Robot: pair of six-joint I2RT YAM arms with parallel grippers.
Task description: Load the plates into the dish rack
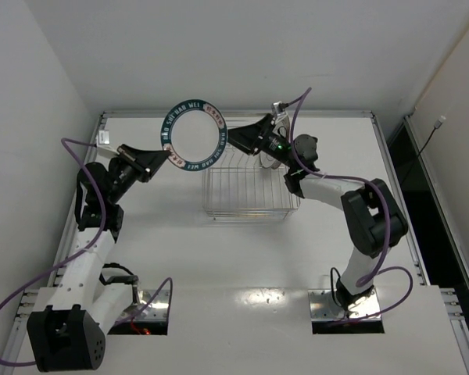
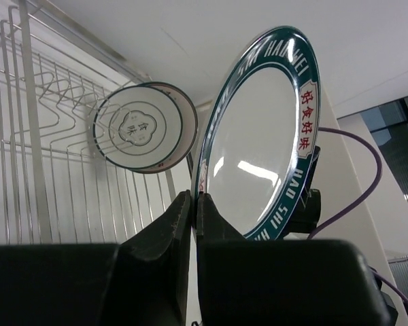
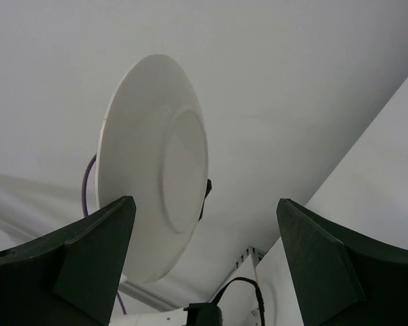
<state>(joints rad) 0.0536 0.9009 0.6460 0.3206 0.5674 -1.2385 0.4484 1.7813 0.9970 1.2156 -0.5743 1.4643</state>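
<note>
On the table [image 1: 242, 266], toward its far edge, we see the dish rack [image 1: 250, 191]. In the left wrist view, the plate with the thin grey ring [image 2: 144, 127] seems to stand upright among its wires. Above the far left corner of the rack, the left gripper [image 1: 164, 156] is clenched on the lower rim of the blue-green plate [image 1: 194, 137], which it holds upright in the air. At the right rim of this plate, the right gripper [image 1: 236, 141] has its fingers spread wide and grasps nothing.

Teal-rimmed plate [image 1: 193, 137] lettered white and red, white grey-ringed plate [image 2: 144, 127], silver wire rack [image 1: 250, 208], black left pincer [image 2: 194, 201]
</note>
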